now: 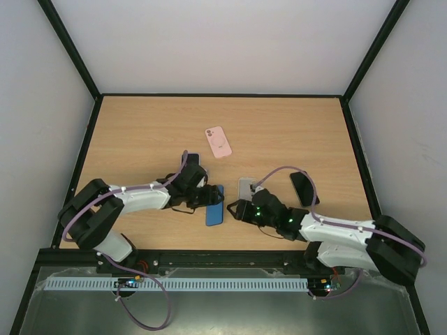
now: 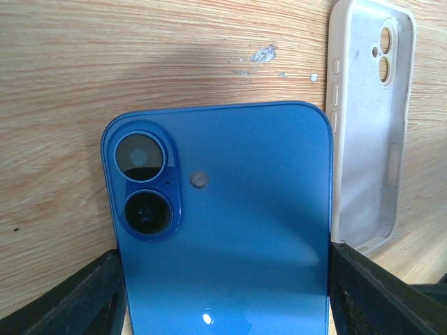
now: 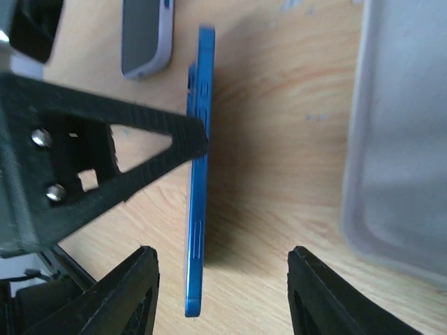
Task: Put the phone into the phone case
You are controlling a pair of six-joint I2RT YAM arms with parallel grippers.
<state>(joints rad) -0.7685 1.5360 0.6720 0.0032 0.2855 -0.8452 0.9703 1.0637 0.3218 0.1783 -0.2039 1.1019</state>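
Observation:
The blue phone [image 2: 223,209] is held tilted above the table, camera lenses at its upper left in the left wrist view. My left gripper [image 2: 223,286] is shut on the phone across its width, both fingers [image 2: 84,300] pressing its sides. The pale translucent phone case [image 2: 367,125] lies open side up just right of it. In the right wrist view the phone [image 3: 198,209] shows edge-on. My right gripper [image 3: 223,279] is open just right of it, not yet around it. The case [image 3: 398,139] lies to the right. In the top view both grippers [image 1: 207,197] [image 1: 236,209] meet at the phone [image 1: 215,207].
A pink phone case [image 1: 218,142] lies mid-table. A dark phone [image 1: 193,161] sits behind the left gripper, and shows as a grey phone [image 3: 147,35] in the right wrist view. A black object [image 1: 304,188] lies right of the translucent case [image 1: 246,187]. Black frame posts border the table.

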